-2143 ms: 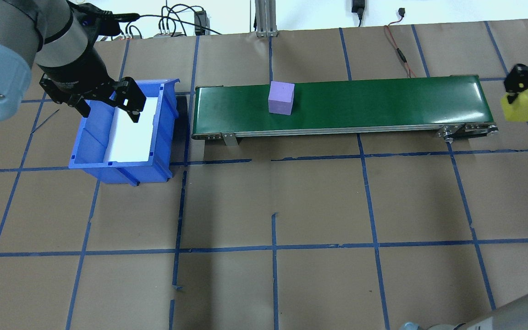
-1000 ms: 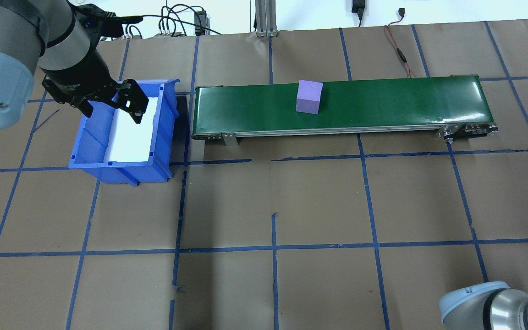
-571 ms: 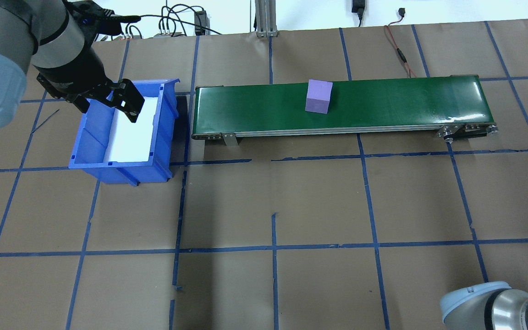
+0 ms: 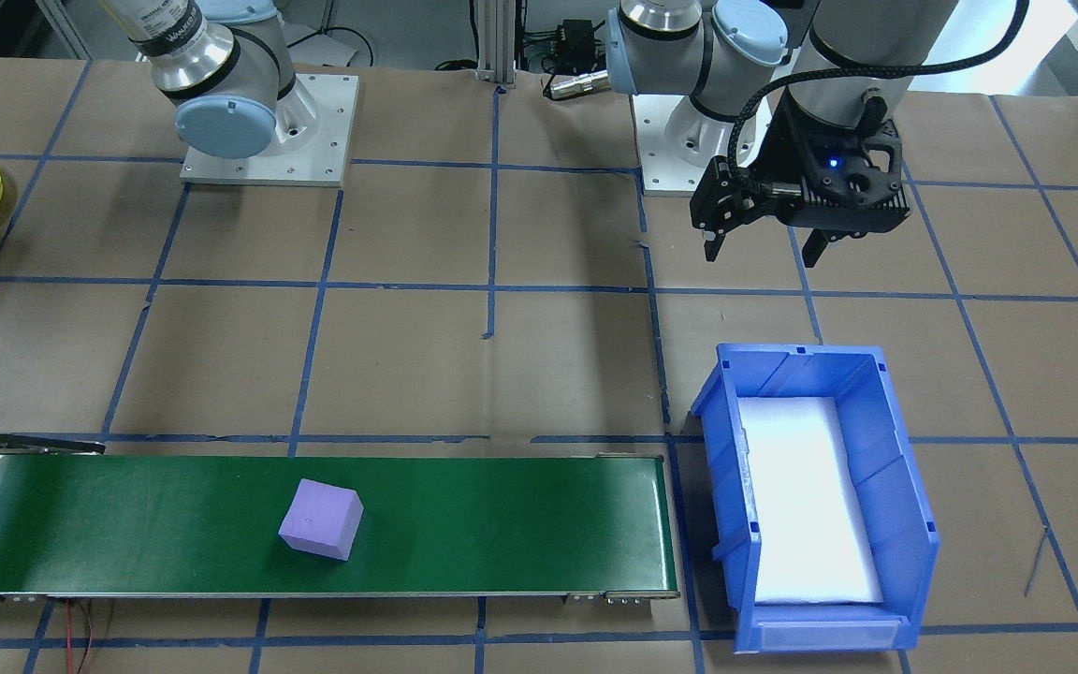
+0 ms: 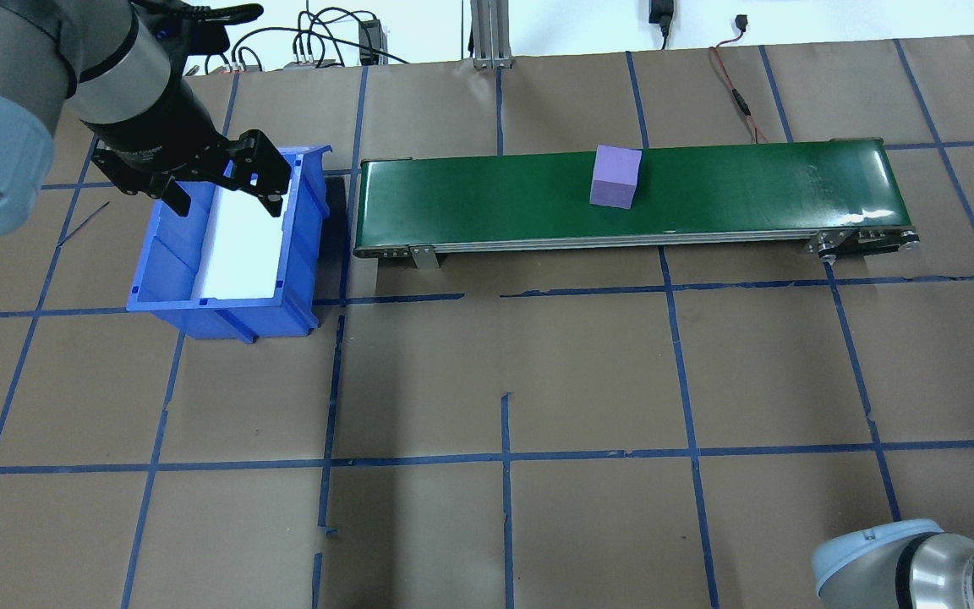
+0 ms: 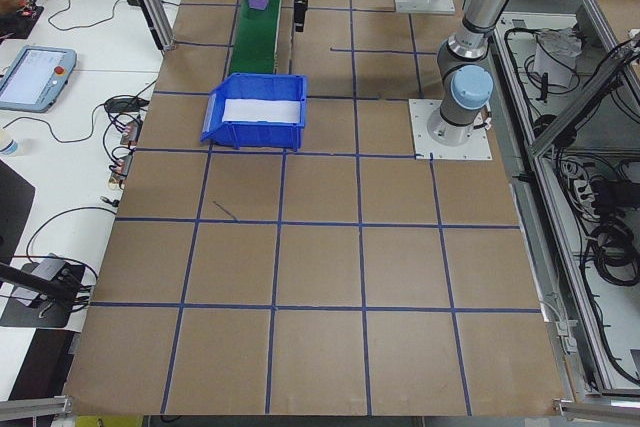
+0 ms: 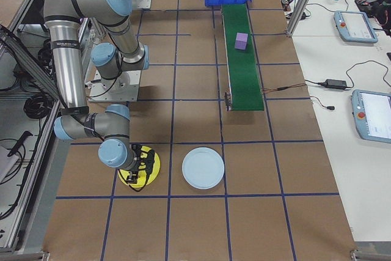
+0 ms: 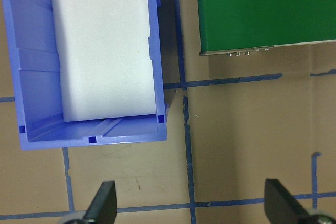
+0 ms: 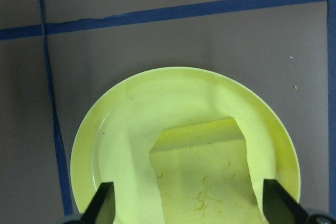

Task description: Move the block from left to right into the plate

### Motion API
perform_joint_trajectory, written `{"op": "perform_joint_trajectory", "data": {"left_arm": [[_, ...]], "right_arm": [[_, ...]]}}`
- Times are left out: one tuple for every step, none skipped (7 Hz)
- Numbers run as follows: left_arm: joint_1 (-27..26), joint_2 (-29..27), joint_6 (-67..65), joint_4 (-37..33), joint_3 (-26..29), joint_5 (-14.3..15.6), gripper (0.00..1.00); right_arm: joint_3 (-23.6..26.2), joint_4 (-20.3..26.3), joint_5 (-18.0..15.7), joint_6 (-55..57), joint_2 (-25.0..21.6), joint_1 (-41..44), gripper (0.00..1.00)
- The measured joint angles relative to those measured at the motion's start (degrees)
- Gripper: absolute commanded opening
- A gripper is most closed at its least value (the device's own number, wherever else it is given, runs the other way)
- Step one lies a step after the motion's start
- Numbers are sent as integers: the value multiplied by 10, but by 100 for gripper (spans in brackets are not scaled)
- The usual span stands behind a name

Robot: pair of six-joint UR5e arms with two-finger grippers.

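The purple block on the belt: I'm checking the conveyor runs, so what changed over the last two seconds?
The purple block rode along the green belt toward the robot's right. The right tool, which was holding a yellow block beyond the belt's end, carried it to the yellow plate and now stands open over it. The left tool hovered open over the blue bin, which stayed put.

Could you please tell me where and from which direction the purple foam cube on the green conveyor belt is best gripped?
Probably from straight above, closing the fingers on two opposite vertical side faces of the purple foam cube. It sits flat on the green conveyor belt with nothing beside it, so all four sides are free. It is turned slightly relative to the belt edges, so the wrist should rotate to match its faces.
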Motion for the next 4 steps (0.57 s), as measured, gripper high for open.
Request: {"op": "perform_joint_trajectory", "data": {"left_arm": [[3, 1, 30, 1, 0, 9, 100], [4, 3, 57, 4, 0, 23, 100], [6, 4, 70, 5, 0, 29, 100], [7, 6, 78, 6, 0, 29, 100]], "right_arm": [[0, -5, 2, 0, -2, 2, 99], [-9, -12, 2, 2, -6, 18, 99], [-38, -10, 2, 11, -10, 58, 99], [-82, 7, 6, 32, -12, 112, 99]]}}
